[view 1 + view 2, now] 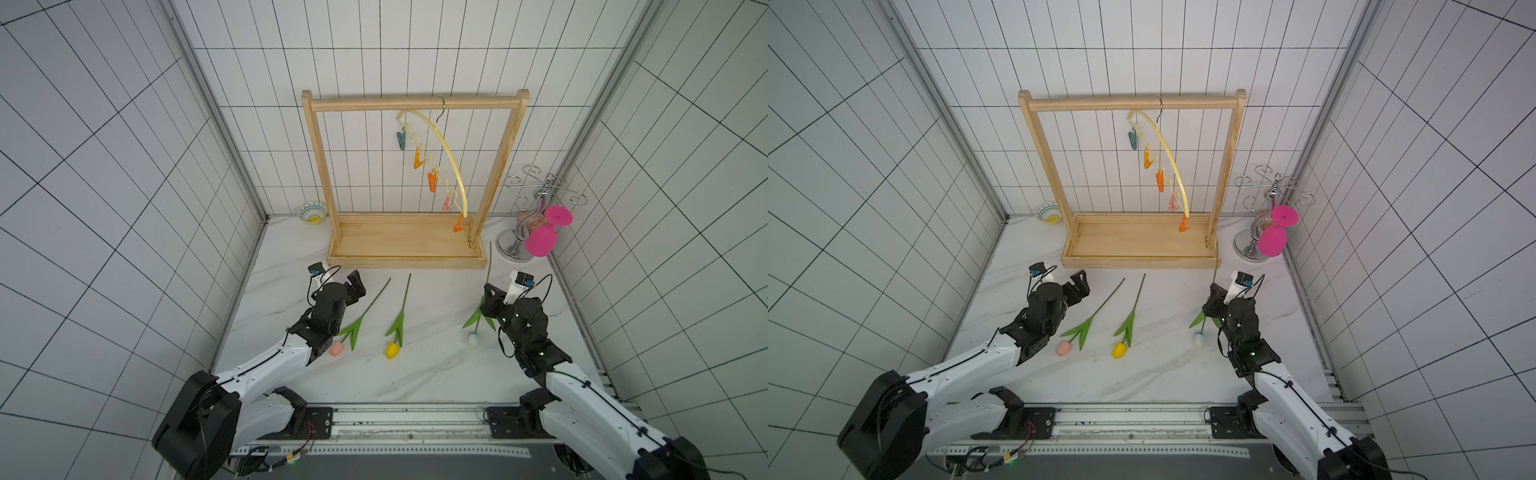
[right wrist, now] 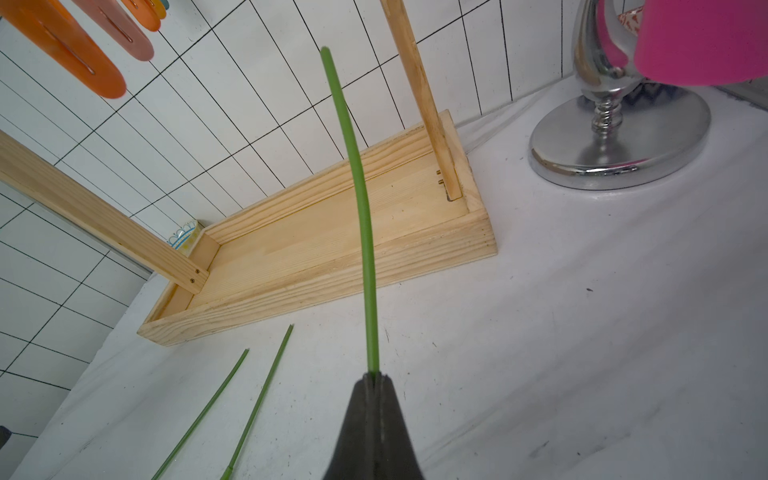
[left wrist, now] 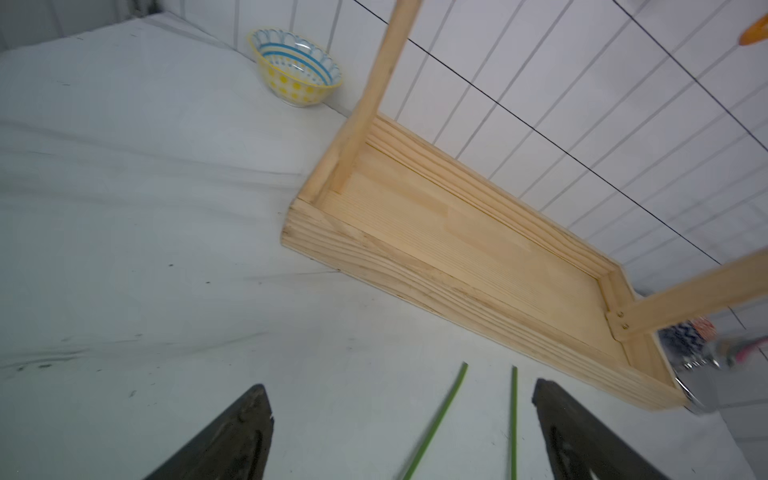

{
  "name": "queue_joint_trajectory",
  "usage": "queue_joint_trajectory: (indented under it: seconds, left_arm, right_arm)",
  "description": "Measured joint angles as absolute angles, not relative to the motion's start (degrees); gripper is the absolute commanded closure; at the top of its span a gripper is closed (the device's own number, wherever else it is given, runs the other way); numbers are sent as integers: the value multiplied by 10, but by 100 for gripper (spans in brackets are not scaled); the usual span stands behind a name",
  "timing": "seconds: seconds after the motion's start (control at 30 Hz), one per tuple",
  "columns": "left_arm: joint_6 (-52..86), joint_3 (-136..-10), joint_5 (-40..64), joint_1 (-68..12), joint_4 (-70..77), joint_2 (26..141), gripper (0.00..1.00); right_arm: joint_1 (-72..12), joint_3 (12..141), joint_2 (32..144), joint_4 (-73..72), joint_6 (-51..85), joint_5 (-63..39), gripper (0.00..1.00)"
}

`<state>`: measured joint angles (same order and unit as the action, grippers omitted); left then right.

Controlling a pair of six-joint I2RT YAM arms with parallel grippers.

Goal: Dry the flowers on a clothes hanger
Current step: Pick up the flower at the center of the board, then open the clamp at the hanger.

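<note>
A: Start with both top views. See the flowers [image 1: 1119, 350]?
B: Yes, three, in front of the wooden rack [image 1: 415, 103]. From left to right: the pink flower [image 1: 336, 348], the yellow flower [image 1: 391, 351], the white flower [image 1: 473, 338]. Pink and yellow flat on the white table [image 1: 415, 374]. All with heads at the near side and stems toward the rack.
A: And the hanger [image 1: 456, 166]?
B: Up on the rack. Hangs by its hook from the top bar, well apart from the flowers.
A: Any grabbing?
B: The left claw [image 1: 347, 286] near the pink flower, apart from it. The right claw [image 1: 487, 297] right on the white flower's stem. Also a silver stand [image 1: 509, 247] with a pink cup [image 1: 540, 241] in the back right corner, and a little bowl [image 1: 312, 212] at the back left.
A: Now the left wrist view.
B: The left claw wide open. Holds nothing. Two black fingers [image 3: 232, 432] far apart, with table and the thin green ends of two flowers between them. Farther off, the rack's wooden tray [image 3: 457, 232] and the bowl.
A: And the right wrist view?
B: The right claw shut tight. Pinches the green stem of the white flower. Long stem out past the tip, toward the rack. Held up off the table. The other two stems flat on the table beside it. High up, orange and pink clips [image 2: 70, 54] of the hanger. Close by, the silver stand and the pink cup.
</note>
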<state>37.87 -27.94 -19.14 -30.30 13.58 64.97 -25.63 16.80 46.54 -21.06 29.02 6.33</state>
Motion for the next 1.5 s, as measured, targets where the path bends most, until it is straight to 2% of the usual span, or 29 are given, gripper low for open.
queue_joint_trajectory:
  seconds: [0.17,0.23,0.43,0.63,0.7,0.83,1.2,1.5]
  left_arm:
    - [272,-298,-48,-364,195,651,3]
    - [238,-324,-8,-386,218,660,7]
    - [179,-375,51,-392,378,740,17]
    - [112,-455,79,-405,444,849,17]
    - [73,-493,91,-417,430,872,22]
    - [15,-590,94,-434,360,904,21]
    - [-59,-713,120,-434,309,1012,21]
    - [-104,-774,140,-436,269,1054,22]
  right_arm:
    - [-256,175,478,-269,246,23,100]
    - [-256,183,492,-276,230,1,100]
    - [-255,197,506,-277,213,-38,100]
    - [-239,206,516,-281,222,-37,100]
    - [-230,214,528,-287,232,-38,100]
    - [-216,234,551,-294,252,-41,100]
    - [-206,276,584,-318,276,-86,100]
    - [-206,288,594,-328,276,-137,100]
